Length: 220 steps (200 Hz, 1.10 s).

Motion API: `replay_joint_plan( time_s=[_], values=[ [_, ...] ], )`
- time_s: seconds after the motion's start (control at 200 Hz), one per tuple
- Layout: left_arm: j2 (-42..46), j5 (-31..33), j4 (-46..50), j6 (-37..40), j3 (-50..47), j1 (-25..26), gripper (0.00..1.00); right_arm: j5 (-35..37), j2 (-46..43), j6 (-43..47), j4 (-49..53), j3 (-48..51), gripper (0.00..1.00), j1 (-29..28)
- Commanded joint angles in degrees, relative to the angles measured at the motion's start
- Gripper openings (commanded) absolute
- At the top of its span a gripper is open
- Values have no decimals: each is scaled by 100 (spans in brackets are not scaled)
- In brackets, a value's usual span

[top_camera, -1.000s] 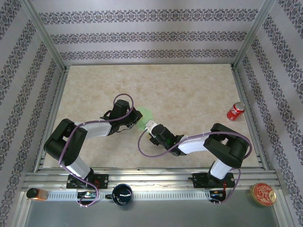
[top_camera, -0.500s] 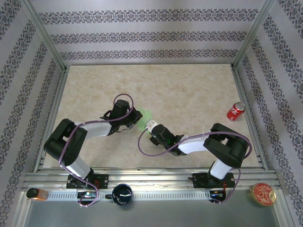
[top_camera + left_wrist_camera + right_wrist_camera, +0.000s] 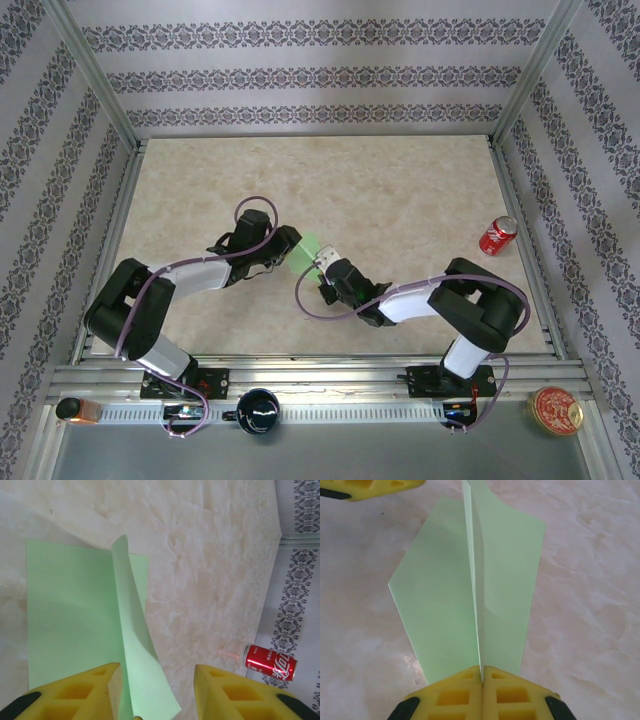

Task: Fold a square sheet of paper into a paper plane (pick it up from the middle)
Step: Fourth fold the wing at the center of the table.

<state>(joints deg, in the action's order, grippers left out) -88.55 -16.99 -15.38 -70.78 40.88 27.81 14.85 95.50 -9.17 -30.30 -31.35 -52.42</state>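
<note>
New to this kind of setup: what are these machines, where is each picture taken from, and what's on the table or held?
Two robot arms are bolted at the near edge of the table, each ending in a two-finger gripper. One picture looks down from above; the other two come from cameras on the wrists, looking along each arm's yellow fingers. On the marbled table lie a light-green square sheet of paper and, far to the right, a red soda can. The right gripper is shut, pinching a raised ridge of the sheet. The left gripper is open, a lifted flap standing between its fingers.
</note>
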Motion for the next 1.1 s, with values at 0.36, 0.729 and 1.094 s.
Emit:
replay_joint_plan(
  time_s=[0.36, 0.729, 1.094],
  values=[
    [337, 284, 316, 57, -128, 23, 46, -1481, 441, -1179, -657, 42, 3, 453],
    [347, 220, 248, 99, -204, -44, 36, -2867, 605, -2183, -146, -293, 3, 1023],
    [-200, -545, -92, 362, -6, -242, 19, -4438, 970, -3367, 43, -773, 2, 1541]
  ],
)
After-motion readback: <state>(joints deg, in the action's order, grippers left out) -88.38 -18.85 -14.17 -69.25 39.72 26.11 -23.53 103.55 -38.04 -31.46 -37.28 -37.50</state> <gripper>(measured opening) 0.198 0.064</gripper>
